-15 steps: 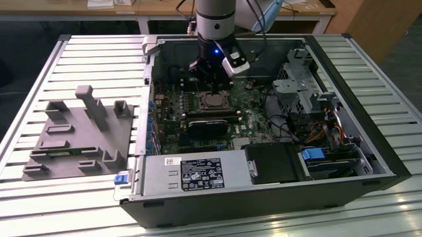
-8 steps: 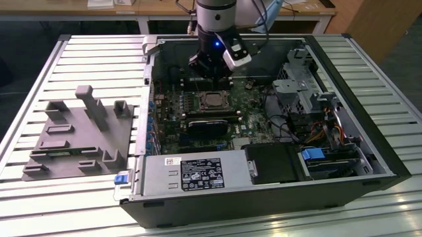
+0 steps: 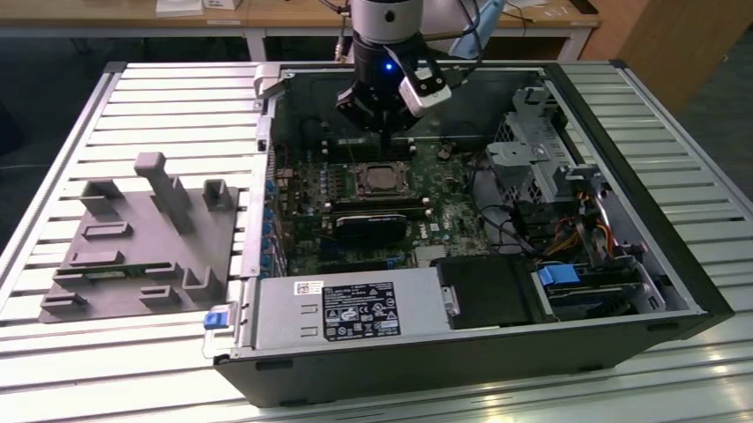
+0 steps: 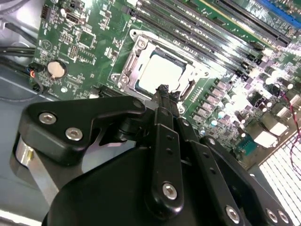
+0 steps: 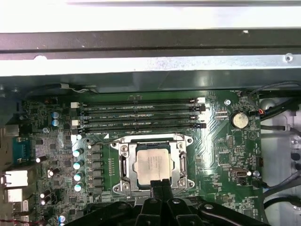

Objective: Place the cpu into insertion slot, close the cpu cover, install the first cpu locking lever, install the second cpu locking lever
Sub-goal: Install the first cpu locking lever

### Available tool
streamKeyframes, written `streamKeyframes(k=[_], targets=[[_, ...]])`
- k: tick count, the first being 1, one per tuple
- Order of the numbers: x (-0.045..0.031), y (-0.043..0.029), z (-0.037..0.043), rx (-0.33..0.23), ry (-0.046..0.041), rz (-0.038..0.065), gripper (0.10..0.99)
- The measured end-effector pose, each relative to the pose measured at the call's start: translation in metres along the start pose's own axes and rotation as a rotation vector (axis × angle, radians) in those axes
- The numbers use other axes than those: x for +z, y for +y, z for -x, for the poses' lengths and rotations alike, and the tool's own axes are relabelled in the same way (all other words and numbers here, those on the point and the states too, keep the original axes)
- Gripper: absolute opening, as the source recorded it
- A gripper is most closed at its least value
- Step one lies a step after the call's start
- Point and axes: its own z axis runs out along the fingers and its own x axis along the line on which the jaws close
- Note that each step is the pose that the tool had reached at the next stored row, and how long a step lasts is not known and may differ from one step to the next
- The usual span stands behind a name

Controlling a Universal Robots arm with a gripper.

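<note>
I work over a pale slatted metal table (image 3: 141, 97); overhead light glares off its slats along the near edge. Beyond it stands a wooden bench (image 3: 294, 16) on white legs. Floor (image 3: 48, 70) dark. Wooden panel (image 3: 659, 35) at the exterior view's upper right.

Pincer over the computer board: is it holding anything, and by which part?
Nothing visible: the black pincer is shut, tips at the edge of the silvery square cpu cover.

Cpu (image 5: 153, 162) silvery-beige; cpu cover (image 5: 123, 165) silver; mobo (image 5: 221, 155) green; fingers (image 5: 156, 188) blk; jig (image 3: 118, 256) gry.
</note>
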Motion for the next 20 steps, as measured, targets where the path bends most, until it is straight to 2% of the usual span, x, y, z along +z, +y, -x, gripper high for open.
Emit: streamKeyframes(k=[6, 20], targets=[[-0.0003, -0.0003, -0.0033, 0.0, 0.0001, 0.0, 0.102], [-0.0026, -0.0026, -0.0386, 0.001, -0.0003, 0.0, 0.102]])
